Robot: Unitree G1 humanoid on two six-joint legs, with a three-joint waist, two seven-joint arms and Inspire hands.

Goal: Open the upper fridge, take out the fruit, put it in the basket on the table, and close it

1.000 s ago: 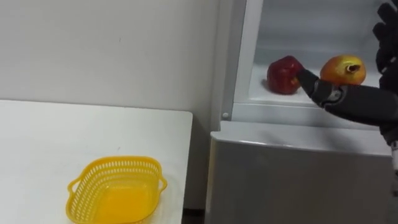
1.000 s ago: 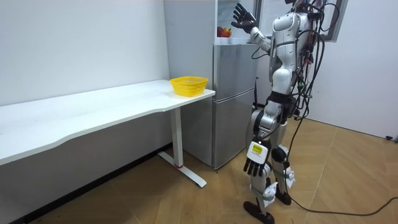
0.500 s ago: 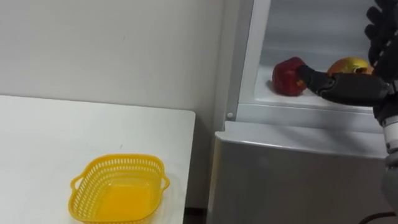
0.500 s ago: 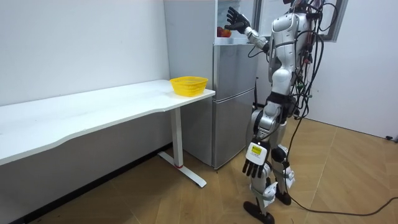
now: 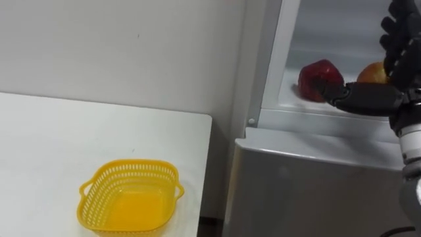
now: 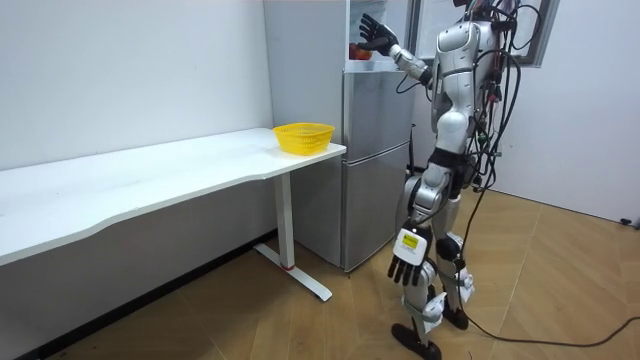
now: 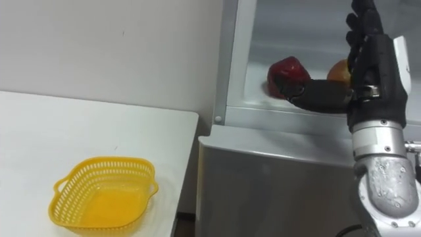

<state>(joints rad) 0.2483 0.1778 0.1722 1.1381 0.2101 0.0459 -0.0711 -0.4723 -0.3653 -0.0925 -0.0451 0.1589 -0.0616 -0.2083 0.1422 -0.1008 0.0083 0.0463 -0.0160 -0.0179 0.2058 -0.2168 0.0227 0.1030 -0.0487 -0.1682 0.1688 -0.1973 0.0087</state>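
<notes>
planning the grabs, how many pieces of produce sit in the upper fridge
2. A red one at the shelf's left, by the right hand's thumb; an orange-yellow one right of it, partly behind that hand. More may be hidden beyond the frame.

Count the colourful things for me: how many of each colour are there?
Red: 1, the red fruit in the fridge
Orange: 1, the orange fruit beside it
Yellow: 1, the basket on the table
Total: 3

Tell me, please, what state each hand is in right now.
Left hand: open, hanging at the robot's side, holding nothing.
Right hand: open, raised at the upper fridge, holding nothing.
</notes>
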